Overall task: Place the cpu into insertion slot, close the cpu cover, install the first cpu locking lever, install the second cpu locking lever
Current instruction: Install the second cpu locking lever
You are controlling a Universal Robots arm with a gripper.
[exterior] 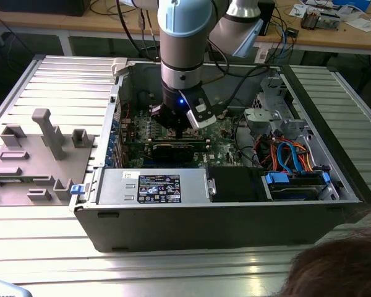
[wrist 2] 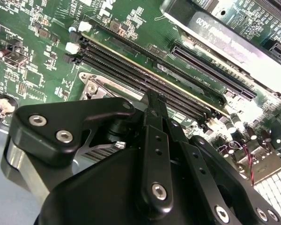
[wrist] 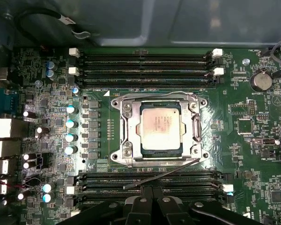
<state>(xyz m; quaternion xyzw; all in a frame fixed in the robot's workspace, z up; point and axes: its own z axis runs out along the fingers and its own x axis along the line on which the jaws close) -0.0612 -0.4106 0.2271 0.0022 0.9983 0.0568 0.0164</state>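
In the first wrist view the cpu point(wrist: 161, 127) lies flat in the insertion slot point(wrist: 160, 161) at the middle of the frame, its silver-grey top showing through the cut-out of the cpu cover point(wrist: 131, 127), which appears to be folded down around it. So the placing and the cover look done, and the step in hand seems to be the locking levers. One thin lever point(wrist: 161, 174) stands free, slanting from the lower right corner of the socket across the memory slots point(wrist: 145, 183) toward the lower middle of the frame, and so is judged not yet latched; whether the other lever is seated cannot be told. The gripper point(wrist: 152, 191) enters at the bottom centre of that frame with its two fingers drawn together and nothing between them, the tips just beside the free end of the lever. In the exterior view the gripper point(exterior: 180, 129) hangs low inside the open computer case point(exterior: 222, 229), above the green board point(exterior: 219, 133) at the middle of the frame. The second wrist view looks past the black fingers point(wrist 2: 155, 154) to more slots in its upper half. Fastening the lever would probably call for pressing its free end down and sideways under its catch, with care not to slip onto the memory slots.
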